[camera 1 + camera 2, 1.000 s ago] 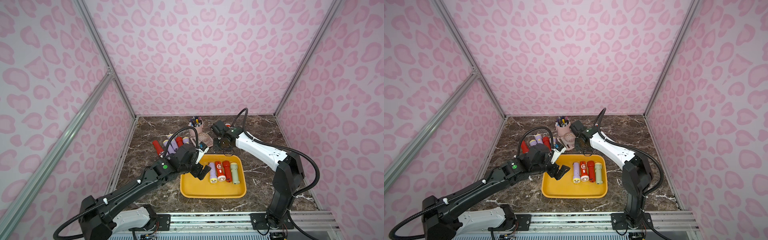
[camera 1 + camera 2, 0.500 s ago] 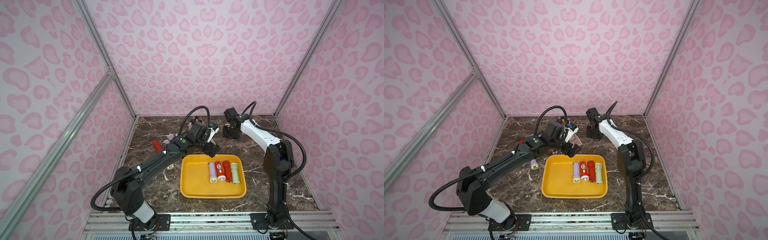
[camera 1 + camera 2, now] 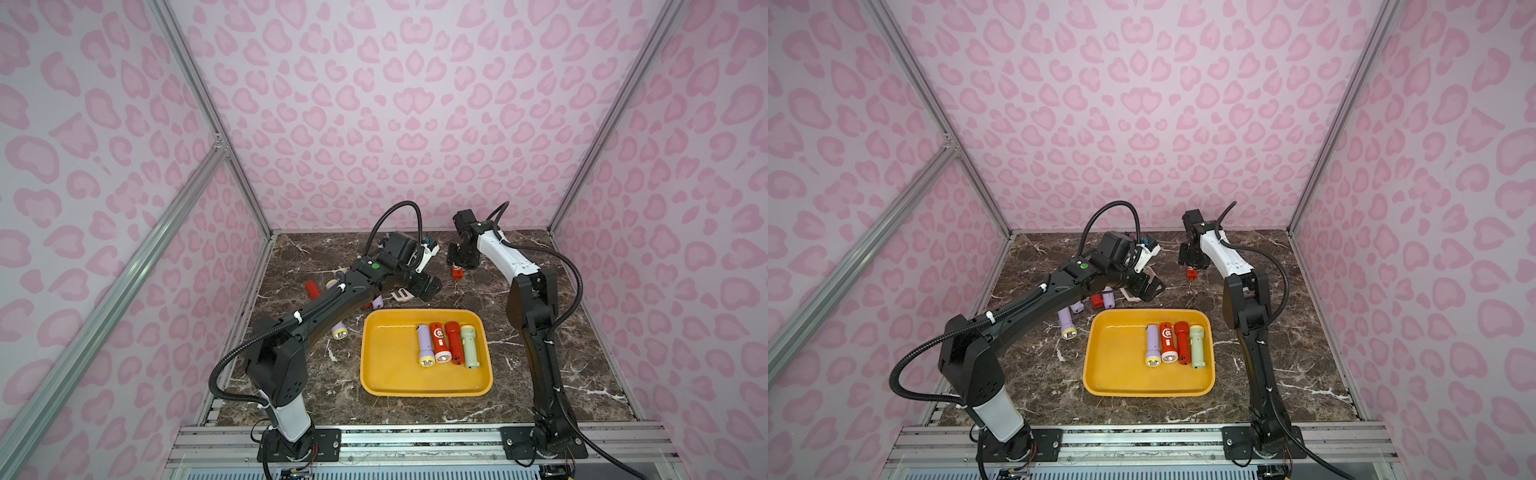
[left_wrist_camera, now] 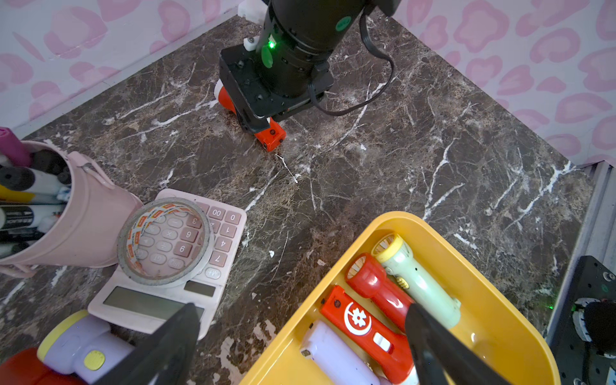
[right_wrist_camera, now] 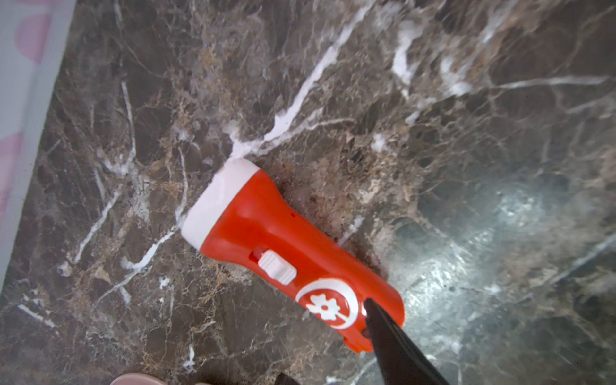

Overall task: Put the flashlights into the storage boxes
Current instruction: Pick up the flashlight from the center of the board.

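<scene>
**Count: flashlights plus clutter**

One tray (image 3: 386, 361) is holding four flashlights (image 3: 454, 343): one lilac (image 3: 424, 345), two red (image 3: 439, 341), one pale green (image 3: 469, 349). One red flashlight (image 5: 286, 253) is lying apart. At least five more are showing in a partly hidden pile (image 3: 338, 330). One pen cup (image 4: 86, 230), one calculator (image 4: 230, 233) and one tape roll (image 4: 163, 279) are sitting out.

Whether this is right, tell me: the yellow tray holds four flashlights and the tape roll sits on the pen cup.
The tape roll sits on the pink calculator, not the pen cup, per the left wrist view. The yellow tray does hold four flashlights.
</scene>
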Tool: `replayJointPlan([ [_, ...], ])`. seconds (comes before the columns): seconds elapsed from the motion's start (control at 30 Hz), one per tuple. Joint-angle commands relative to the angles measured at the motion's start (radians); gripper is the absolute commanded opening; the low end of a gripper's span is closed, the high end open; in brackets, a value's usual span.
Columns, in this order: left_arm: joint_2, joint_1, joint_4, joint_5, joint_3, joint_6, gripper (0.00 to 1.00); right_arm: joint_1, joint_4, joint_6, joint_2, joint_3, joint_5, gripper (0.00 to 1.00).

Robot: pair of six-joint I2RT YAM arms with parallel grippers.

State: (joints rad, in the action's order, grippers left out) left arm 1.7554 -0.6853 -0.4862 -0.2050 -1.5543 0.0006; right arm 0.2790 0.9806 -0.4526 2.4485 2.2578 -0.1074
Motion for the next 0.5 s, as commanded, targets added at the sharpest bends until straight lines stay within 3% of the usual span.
replayJointPlan([
  [0.0, 0.028, 0.005, -0.021, -0.020, -0.045, 0.013, 0.98, -0.005, 0.024, 0.010, 0.041, 0.035, -0.014, 0.55],
  [0.47, 0.042, 0.014, 0.000, -0.028, -0.046, 0.003, 0.98, -0.023, 0.040, 0.006, 0.131, 0.084, 0.001, 0.53],
])
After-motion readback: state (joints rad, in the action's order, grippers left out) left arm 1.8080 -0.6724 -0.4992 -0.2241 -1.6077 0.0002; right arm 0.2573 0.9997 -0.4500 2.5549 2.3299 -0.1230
